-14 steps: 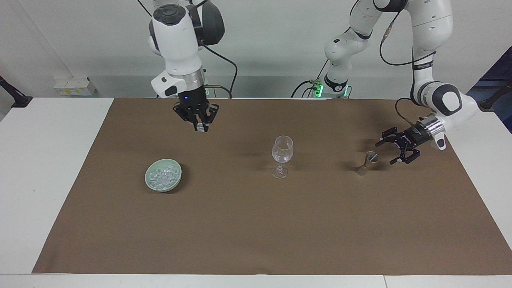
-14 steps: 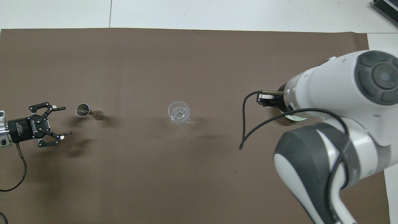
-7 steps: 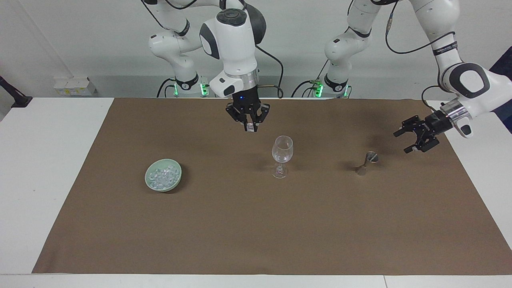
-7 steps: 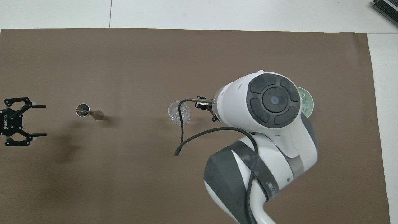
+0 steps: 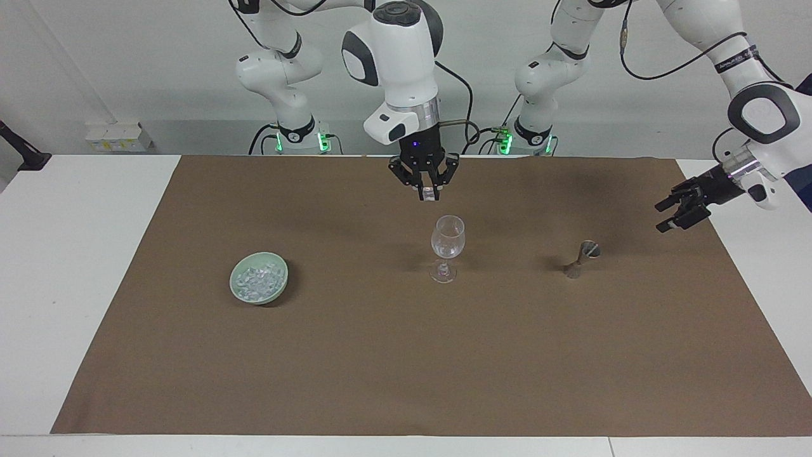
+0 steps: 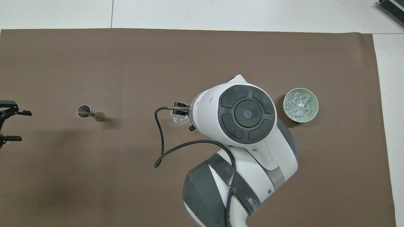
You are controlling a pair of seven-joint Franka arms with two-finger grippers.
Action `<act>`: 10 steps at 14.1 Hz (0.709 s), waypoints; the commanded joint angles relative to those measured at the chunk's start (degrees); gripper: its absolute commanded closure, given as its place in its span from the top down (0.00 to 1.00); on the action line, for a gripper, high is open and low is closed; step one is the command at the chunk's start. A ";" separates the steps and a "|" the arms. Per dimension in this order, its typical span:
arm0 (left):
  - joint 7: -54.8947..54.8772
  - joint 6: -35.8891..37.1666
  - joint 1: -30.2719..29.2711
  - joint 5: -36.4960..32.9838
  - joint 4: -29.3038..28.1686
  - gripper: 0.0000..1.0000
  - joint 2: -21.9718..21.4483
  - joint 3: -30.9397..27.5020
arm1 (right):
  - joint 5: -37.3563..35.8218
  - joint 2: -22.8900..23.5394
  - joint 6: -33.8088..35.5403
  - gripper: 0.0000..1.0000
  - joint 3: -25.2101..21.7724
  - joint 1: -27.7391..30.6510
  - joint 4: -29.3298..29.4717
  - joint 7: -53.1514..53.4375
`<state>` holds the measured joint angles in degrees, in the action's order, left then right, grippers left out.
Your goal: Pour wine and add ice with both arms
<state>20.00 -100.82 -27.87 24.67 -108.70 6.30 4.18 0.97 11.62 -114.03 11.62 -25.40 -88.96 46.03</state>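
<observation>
A clear wine glass [image 5: 448, 246] stands upright mid-mat; in the overhead view only part of the wine glass [image 6: 177, 118] shows past my right arm. My right gripper [image 5: 425, 193] hangs just above the glass's rim, on the bowl's side of it, shut on a small whitish chunk of ice [image 5: 431, 193]. More ice fills a green bowl [image 5: 259, 293] [image 6: 300, 118] toward the right arm's end. A metal jigger [image 5: 580, 257] [image 6: 84, 111] stands toward the left arm's end. My left gripper [image 5: 674, 214] [image 6: 23, 125] hovers open and empty at the mat's edge, apart from the jigger. No wine shows.
A brown mat [image 5: 406, 368] covers most of the white table [image 5: 76, 254]. My right arm's bulk [image 6: 246, 113] hides the mat beneath it in the overhead view. A black cable [image 6: 161, 138] loops from its wrist.
My right gripper carried the ice chunk from near the bowl across to above the wine glass. My left gripper drew away from the jigger toward the left arm's end, staying open.
</observation>
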 commanded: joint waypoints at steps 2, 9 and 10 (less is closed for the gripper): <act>-6.09 1.15 3.69 -7.86 0.59 1.00 -3.04 0.04 | 0.88 3.58 -3.29 0.00 0.51 -2.02 1.69 2.66; -9.45 0.36 13.35 -13.94 -0.11 1.00 -5.95 0.04 | 0.52 5.96 -7.43 0.00 0.51 -1.67 1.60 2.67; -9.36 -0.07 15.19 -15.60 -0.11 1.00 -6.30 0.04 | 0.35 6.22 -7.87 0.00 0.51 -1.50 1.60 2.67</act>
<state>11.59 -100.53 -15.84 12.04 -107.92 1.56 4.96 1.09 16.80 -120.82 11.63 -27.67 -88.58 47.95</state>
